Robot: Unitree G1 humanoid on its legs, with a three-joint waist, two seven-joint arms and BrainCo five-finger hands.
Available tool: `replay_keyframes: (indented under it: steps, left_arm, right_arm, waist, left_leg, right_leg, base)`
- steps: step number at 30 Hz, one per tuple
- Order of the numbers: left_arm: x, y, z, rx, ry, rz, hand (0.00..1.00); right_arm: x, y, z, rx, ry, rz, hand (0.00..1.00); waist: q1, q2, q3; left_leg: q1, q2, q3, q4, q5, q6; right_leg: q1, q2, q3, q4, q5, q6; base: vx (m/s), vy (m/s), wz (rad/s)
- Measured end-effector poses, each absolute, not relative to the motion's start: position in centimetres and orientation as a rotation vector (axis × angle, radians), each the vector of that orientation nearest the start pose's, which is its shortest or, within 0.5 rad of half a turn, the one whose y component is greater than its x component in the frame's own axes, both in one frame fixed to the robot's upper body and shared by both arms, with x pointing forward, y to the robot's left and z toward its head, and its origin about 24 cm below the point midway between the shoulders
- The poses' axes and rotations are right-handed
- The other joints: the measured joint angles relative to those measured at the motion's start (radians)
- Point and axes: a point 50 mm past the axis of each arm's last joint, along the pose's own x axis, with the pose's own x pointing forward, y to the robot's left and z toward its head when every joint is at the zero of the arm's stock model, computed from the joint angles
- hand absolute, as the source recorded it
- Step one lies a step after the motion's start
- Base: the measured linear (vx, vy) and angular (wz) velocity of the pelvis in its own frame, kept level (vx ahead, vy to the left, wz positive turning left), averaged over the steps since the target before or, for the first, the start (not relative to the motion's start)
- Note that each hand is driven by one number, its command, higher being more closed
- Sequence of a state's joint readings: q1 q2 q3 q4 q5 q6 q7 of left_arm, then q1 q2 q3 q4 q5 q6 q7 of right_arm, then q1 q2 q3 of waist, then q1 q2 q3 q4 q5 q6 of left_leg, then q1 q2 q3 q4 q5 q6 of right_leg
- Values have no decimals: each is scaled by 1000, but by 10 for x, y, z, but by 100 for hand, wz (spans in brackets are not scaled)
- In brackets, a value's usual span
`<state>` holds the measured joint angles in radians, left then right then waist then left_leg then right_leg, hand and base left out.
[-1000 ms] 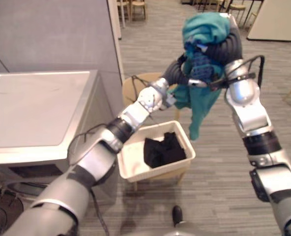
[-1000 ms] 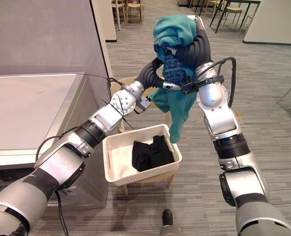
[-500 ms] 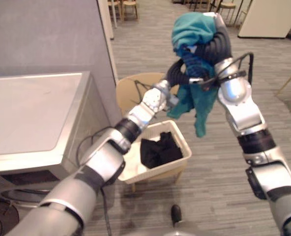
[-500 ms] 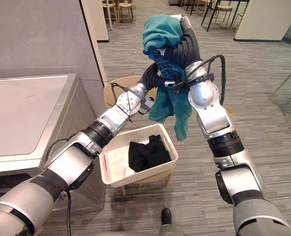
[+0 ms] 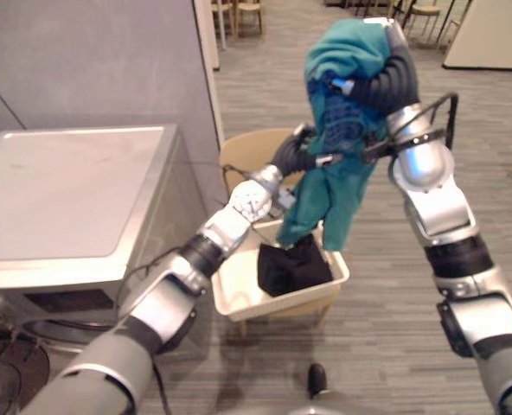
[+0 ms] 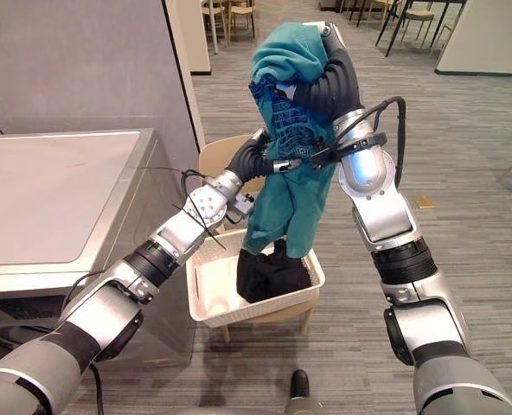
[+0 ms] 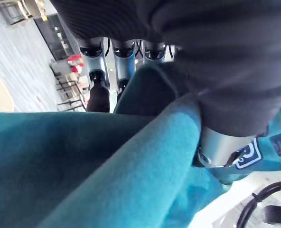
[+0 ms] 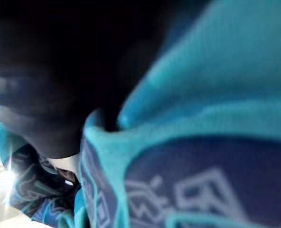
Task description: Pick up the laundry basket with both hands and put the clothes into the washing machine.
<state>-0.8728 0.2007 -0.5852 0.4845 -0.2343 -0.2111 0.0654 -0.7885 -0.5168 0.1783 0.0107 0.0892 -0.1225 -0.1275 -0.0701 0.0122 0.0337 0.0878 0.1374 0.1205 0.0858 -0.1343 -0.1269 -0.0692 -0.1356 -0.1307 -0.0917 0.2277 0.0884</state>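
My right hand (image 6: pixel 338 73) is raised high, shut on a teal garment (image 6: pixel 286 190) that drapes over it and hangs down to the basket. From the left, my left hand (image 6: pixel 254 160) reaches into the garment's side at mid height. In the left wrist view its fingers (image 7: pixel 124 52) curl over the teal cloth (image 7: pixel 83 161). The white laundry basket (image 6: pixel 206 303) sits below on a wooden chair with black clothes (image 6: pixel 269 272) in it. The silver washing machine (image 6: pixel 57 190) stands to the left, showing its flat top.
A grey wall panel (image 6: pixel 83 60) rises behind the washing machine. The chair's tan back (image 6: pixel 217 156) shows behind the basket. Wooden chairs (image 6: pixel 226 13) and tables stand far back on the grey striped floor. Open floor lies to the right of the basket.
My left hand has closed on the teal garment's side. The garment now hangs longer and reaches the basket. The whole picture has shifted a little.
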Motion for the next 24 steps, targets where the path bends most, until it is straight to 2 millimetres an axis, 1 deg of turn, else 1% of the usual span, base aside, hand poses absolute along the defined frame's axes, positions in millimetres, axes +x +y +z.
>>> replay_keyframes:
  steps: [2, 7, 8, 11, 14, 18, 20, 21, 22, 23, 24]
  left_arm:
    - [348, 21, 176, 269, -474, -568, 100]
    - [345, 25, 176, 229, -474, -563, 100]
    - [344, 25, 176, 226, -477, -565, 100]
    - [344, 27, 180, 221, -492, -563, 100]
    - [344, 34, 187, 202, -519, -537, 100]
    - [341, 47, 197, 184, -560, -503, 100]
    - [342, 52, 209, 190, -598, -486, 100]
    - [344, 50, 216, 187, -613, -486, 100]
    - [349, 49, 226, 188, -628, -448, 100]
    - [353, 47, 237, 182, -645, -415, 100]
    - [353, 48, 238, 179, -649, -407, 100]
  right_arm:
    - [319, -148, 283, -401, -876, 108, 100]
    - [311, -151, 279, -388, -897, 105, 100]
    - [311, -153, 279, -386, -897, 100, 0]
    - [308, -160, 278, -358, -898, 81, 0]
    - [304, -173, 278, -339, -902, 34, 0]
    - [287, -197, 276, -312, -932, -53, 0]
    - [281, -214, 275, -298, -940, -121, 0]
    - [279, -220, 273, -285, -938, -143, 0]
    - [273, -227, 268, -276, -930, -170, 0]
    - [262, -240, 257, -269, -907, -231, 0]
    - [259, -243, 254, -267, -900, -245, 0]
  waist:
    - [2, 0, 0]
    - [6, 0, 0]
    - [6, 0, 0]
    - [12, 0, 0]
    - [16, 0, 0]
    - [28, 0, 0]
    - [24, 0, -1]
    - [23, -1, 0]
    - [23, -1, 0]
    - [22, -1, -1]
    - [21, -1, -1]
  left_leg:
    - [-2, 0, -4, 0, 0, 0]
    - [-3, -1, -6, 1, 0, 0]
    - [-3, -1, -6, 1, 0, 0]
    - [-3, -1, -7, 1, 0, 0]
    - [-2, -1, -6, 0, 0, 0]
    - [0, -1, -2, -1, 0, 0]
    - [9, -1, 11, -3, 0, 0]
    - [12, -1, 15, -4, 0, 0]
    - [15, -2, 23, -9, 0, 0]
    - [23, -2, 35, -13, -1, 1]
    - [25, -2, 37, -14, -1, 2]
  right_leg:
    - [0, -1, -3, 0, 0, 0]
    - [1, -2, -4, 0, 0, 0]
    - [1, -2, -5, 0, 0, 0]
    - [2, -2, -5, 0, 0, 0]
    - [2, -1, -4, 0, 0, 0]
    - [2, -1, -3, 0, -1, 1]
    - [1, -1, 2, 0, 0, 1]
    - [2, -1, 7, 2, -1, 2]
    - [1, -1, 13, 5, -5, 6]
    - [0, 0, 23, 7, -7, 10]
    - [-1, 1, 25, 8, -9, 11]
  base:
    - [-17, -6, 6]
    - [-4, -2, 1]
    - [0, 0, 0]
    - [0, 0, 0]
    - [0, 0, 0]
    - [-3, 0, -1]
    - [-7, 2, -6]
    - [-22, 3, -11]
    - [-16, 6, -18]
    - [-18, 6, -18]
    - [4, 7, -20]
